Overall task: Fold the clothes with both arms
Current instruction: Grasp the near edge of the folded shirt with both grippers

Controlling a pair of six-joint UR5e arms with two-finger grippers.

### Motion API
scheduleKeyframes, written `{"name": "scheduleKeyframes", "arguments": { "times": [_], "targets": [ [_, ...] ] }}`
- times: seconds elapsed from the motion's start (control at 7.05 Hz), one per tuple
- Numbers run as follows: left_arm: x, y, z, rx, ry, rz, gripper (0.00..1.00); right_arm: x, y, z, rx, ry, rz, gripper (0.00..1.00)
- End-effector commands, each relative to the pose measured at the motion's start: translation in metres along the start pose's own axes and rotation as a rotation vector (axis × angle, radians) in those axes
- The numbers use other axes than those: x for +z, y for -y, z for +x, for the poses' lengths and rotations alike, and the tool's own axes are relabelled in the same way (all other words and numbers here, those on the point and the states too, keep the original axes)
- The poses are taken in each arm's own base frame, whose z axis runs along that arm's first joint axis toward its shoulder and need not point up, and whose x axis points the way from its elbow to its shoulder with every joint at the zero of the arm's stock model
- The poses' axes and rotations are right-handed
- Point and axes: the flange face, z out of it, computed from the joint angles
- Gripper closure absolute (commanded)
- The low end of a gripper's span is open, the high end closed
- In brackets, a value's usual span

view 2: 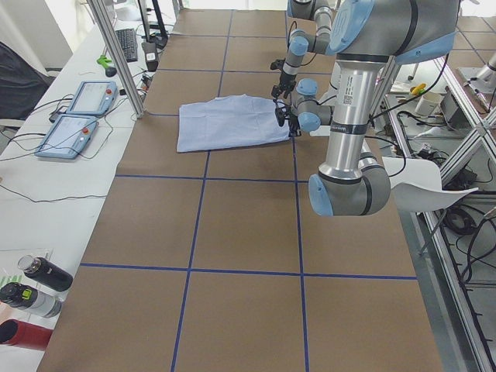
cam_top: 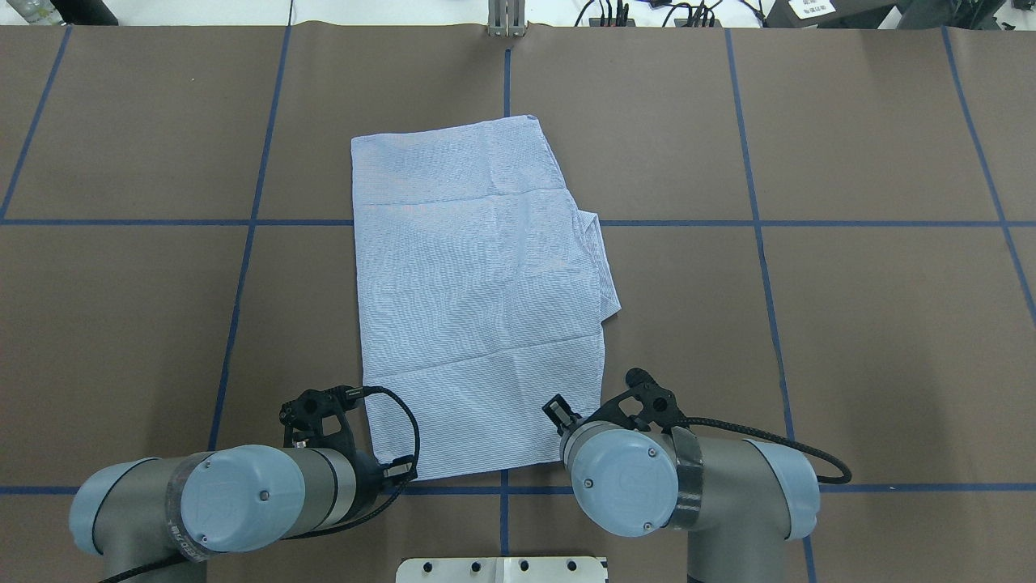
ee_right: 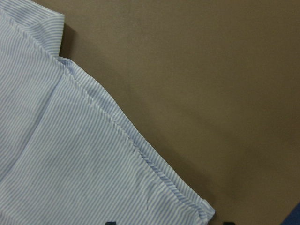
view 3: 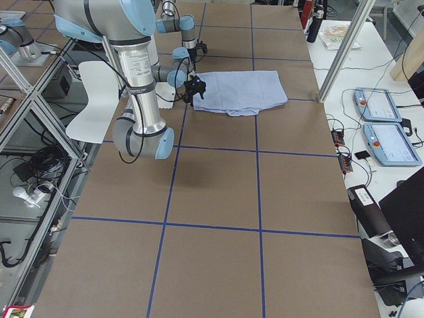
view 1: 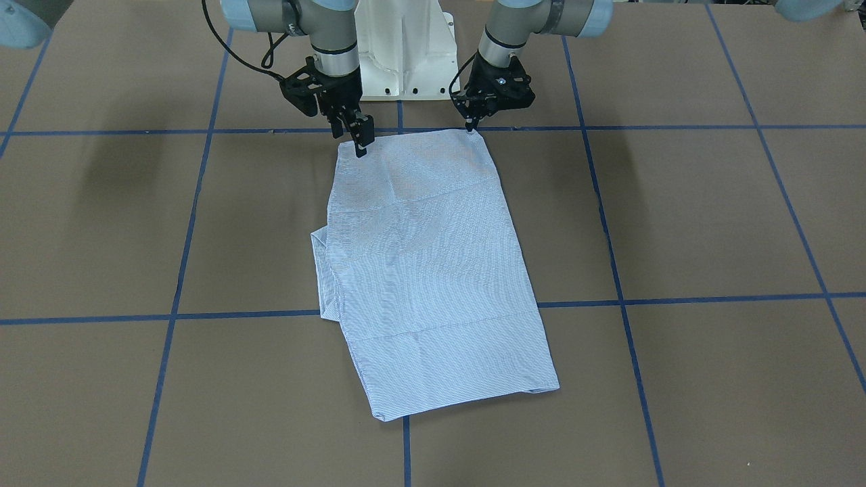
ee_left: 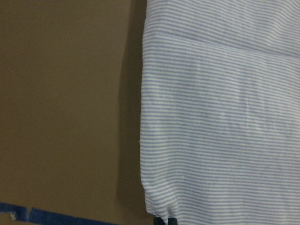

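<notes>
The shirt [view 1: 426,270] lies flat in the middle of the brown-covered table [view 1: 676,216], already folded into a long, narrow panel. Its long side runs away from the robot, a little skewed. The plain striped cloth faces up, with a few crease lines across it. Along the edge on the robot's right, a tucked-under layer [view 1: 321,270] pokes out past the top panel. The short edge nearest the robot sits just beyond the blue tape line [view 1: 609,127] in front of the white pedestal base [view 1: 402,61], and the far end reaches over the next cross line of tape.

Both arms bend down over that near edge, one at each corner. The left gripper [view 1: 471,127] points straight down at its corner with its fingertips drawn together into one point. From the left wrist camera, the hem runs right into those dark tips, so it looks clenched on the corner of the shirt. The cloth there is barely off the table, if at all. The right gripper [view 1: 358,138] is tilted over the other near corner. In the right wrist view, its two fingertips [ee_right: 110,222] show well apart at the bottom of the picture, with the shirt's corner lying between them, so it is spread and not gripping anything.

On the white bench beyond the far edge lie two teach pendants [view 2: 77,116].
</notes>
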Motion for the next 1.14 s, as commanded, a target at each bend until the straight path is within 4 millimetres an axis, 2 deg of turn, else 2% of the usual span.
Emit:
{"name": "scheduleKeyframes", "arguments": {
  "times": [0.0, 0.57, 0.71, 0.85, 0.99],
  "targets": [
    [-0.0003, 0.0007, 0.0003, -0.001, -0.001, 0.001, 1.0, 0.0068, -0.0073, -0.0004, 0.004, -0.007, 0.006, 0.22],
    [-0.0003, 0.0007, 0.0003, -0.001, -0.001, 0.001, 1.0, 0.0155, -0.0116, -0.0021, 0.0, -0.019, 0.016, 0.28],
    [-0.001, 0.0006, 0.0006, -0.001, -0.002, 0.001, 1.0, 0.0149, -0.0114, -0.0032, 0.001, -0.017, 0.016, 0.33],
    [-0.001, 0.0006, 0.0006, -0.001, -0.002, 0.001, 1.0, 0.0122, -0.0136, -0.0062, 0.003, -0.012, 0.012, 0.58],
    [-0.001, 0.0006, 0.0006, -0.001, -0.002, 0.001, 1.0, 0.0109, -0.0149, -0.0075, 0.004, -0.009, 0.008, 0.99]
  ]
}}
